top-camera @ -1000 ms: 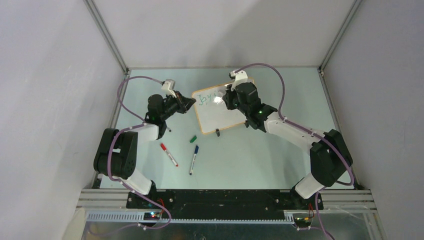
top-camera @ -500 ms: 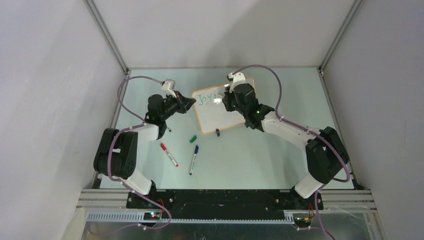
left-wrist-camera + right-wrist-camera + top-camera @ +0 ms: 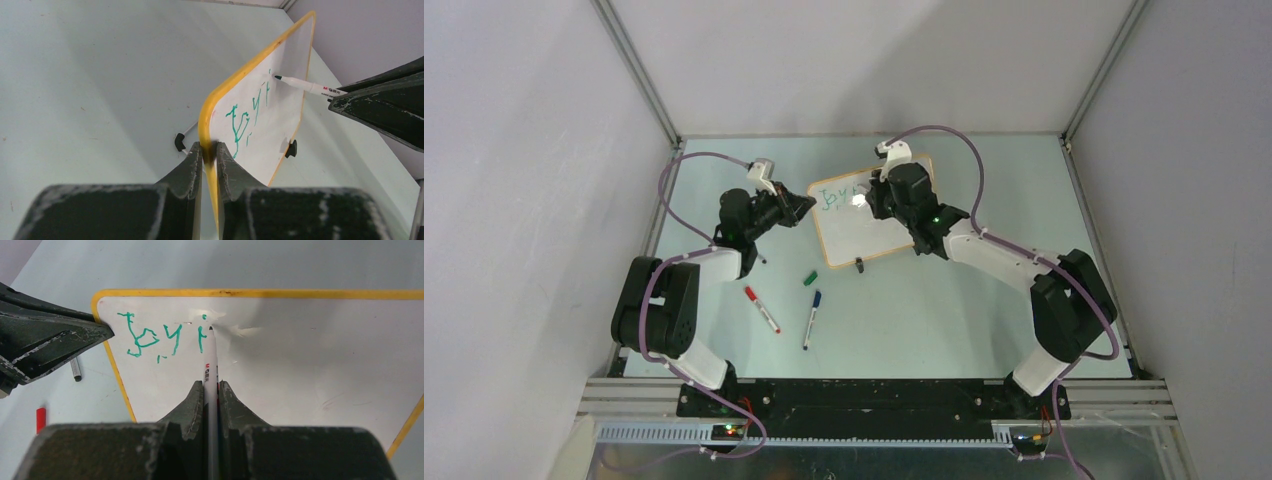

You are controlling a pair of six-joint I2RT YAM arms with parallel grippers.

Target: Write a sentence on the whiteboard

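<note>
Top view places the whiteboard [image 3: 864, 228] upper centre, red pen [image 3: 762, 309] and blue pen [image 3: 811, 318] below-left. Only wrist views reveal grips: left gripper [image 3: 209, 150] pinches its yellow edge; right gripper [image 3: 211, 386] clamps a marker [image 3: 210, 357], tip at the green sentence [image 3: 165, 337], "Joy i".

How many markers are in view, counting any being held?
4. A green marker held in the right fingers, tip at the whiteboard; a red one and a blue one lying in front of it; a dark one partly hidden beside the left arm.
</note>
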